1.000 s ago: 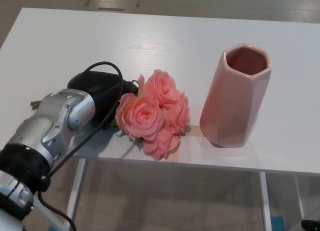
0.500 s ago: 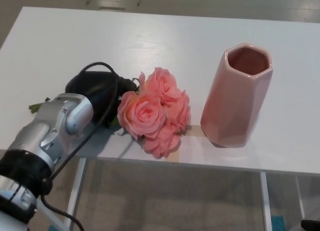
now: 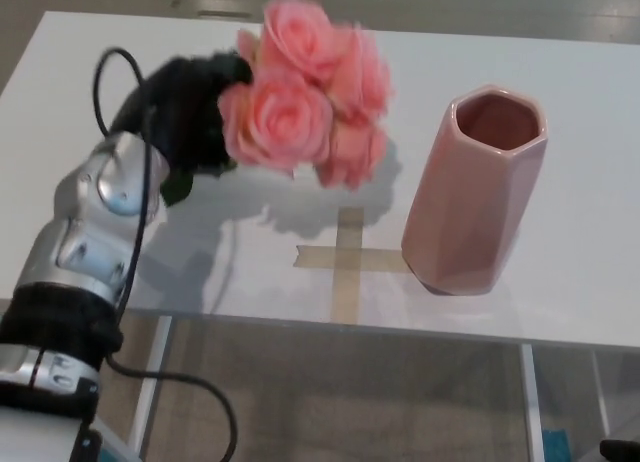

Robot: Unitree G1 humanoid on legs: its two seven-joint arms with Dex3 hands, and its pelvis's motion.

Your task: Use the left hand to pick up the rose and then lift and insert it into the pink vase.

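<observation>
Lifted since a second ago, the rose bunch (image 3: pixel 305 97) no longer lies on the tabletop by the front edge; it now hangs in the air above the white table (image 3: pixel 90 72), its pink blooms clustered together and slightly blurred. My left hand (image 3: pixel 190 107) is clamped around the stem end just left of the blooms, black fingers wrapped so tightly that the stem itself is hidden. Where the flowers lay, a tan tape cross (image 3: pixel 345 257) is now uncovered, with the bunch's shadow falling across the surface above it. Right of the flowers, apart from them, the pink vase (image 3: pixel 475 187) stands upright at the tape's right end, its mouth open. A black cable (image 3: pixel 125 262) runs down my silver forearm (image 3: pixel 85 242).
</observation>
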